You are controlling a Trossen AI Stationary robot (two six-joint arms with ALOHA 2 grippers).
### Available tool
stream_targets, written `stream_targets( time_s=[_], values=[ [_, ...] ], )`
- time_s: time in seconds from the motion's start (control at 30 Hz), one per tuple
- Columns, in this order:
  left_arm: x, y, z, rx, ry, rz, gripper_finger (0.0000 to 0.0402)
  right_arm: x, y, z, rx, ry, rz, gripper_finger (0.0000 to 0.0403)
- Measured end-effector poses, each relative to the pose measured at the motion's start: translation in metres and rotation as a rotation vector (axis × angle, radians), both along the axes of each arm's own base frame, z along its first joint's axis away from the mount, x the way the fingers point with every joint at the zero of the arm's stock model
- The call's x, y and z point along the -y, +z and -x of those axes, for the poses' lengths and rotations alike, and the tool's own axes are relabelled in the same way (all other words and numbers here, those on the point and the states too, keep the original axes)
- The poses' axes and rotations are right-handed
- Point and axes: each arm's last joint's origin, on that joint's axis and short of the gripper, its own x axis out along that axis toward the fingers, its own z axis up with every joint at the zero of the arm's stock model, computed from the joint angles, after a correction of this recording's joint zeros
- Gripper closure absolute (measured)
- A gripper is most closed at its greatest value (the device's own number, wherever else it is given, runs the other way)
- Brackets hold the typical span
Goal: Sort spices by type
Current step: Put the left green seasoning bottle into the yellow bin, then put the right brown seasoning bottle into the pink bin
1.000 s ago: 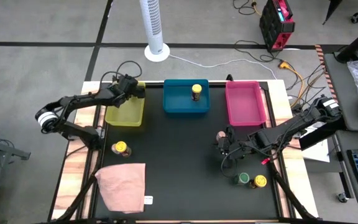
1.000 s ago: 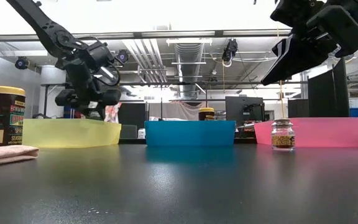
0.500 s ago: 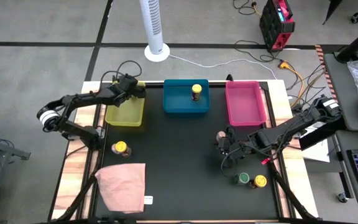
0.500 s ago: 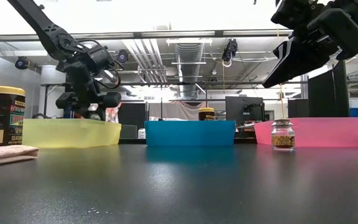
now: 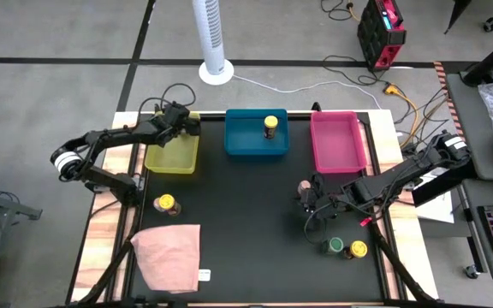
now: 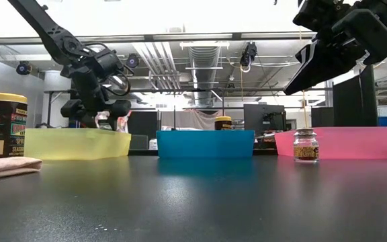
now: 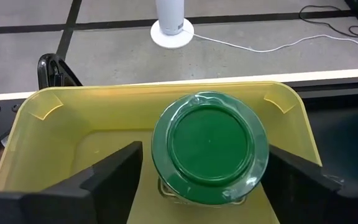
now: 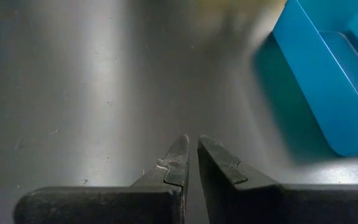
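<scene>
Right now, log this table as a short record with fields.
left gripper: over the yellow plastic bin, around a green-lidded spice jar
right gripper: fingers shut, empty, above the black tabletop, beside a small glass jar
blue plastic bin: holds one yellow-lidded jar
pink plastic bin: no jar seen inside
loose jars: yellow-lidded one by the pink cloth; green-lidded one beside another yellow-lidded one

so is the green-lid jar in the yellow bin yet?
Not yet. The left wrist view shows the green-lid jar upright over the yellow bin, with the left gripper still closed on it.
</scene>
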Motion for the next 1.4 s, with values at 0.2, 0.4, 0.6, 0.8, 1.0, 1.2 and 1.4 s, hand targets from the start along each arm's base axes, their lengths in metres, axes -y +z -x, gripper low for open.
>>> stream_targets(
  time_s=[0.2,0.4,0.6,0.8,1.0,1.2,1.4],
  values=[
    [0.003,0.008,0.003,-0.011,-0.021,-0.016,0.0109,0.000,0.000,0.000,0.001,0.000,-0.001,0.0376],
    [0.013,0.021,0.011,-0.022,-0.036,-0.018,0.0107,0.000,0.000,0.000,0.002,0.000,-0.001,0.0376],
    [0.031,0.031,0.015,-0.034,-0.077,0.010,0.0107,0.000,0.000,0.000,0.006,-0.006,-0.008,0.0376],
    [0.045,0.043,0.019,-0.032,-0.106,-0.004,0.0107,0.000,0.000,0.000,0.007,-0.006,-0.008,0.0376],
    [0.065,0.053,0.017,0.013,-0.163,-0.016,0.0107,0.000,0.000,0.000,0.007,-0.006,-0.008,0.0376],
    [0.105,0.064,-0.001,0.005,-0.279,-0.142,0.0107,0.000,0.001,-0.001,0.015,-0.022,-0.016,0.0376],
    [0.160,0.068,-0.019,-0.097,-0.427,-0.350,0.0107,0.002,0.001,-0.001,0.044,-0.096,0.005,0.0376]
  ],
)
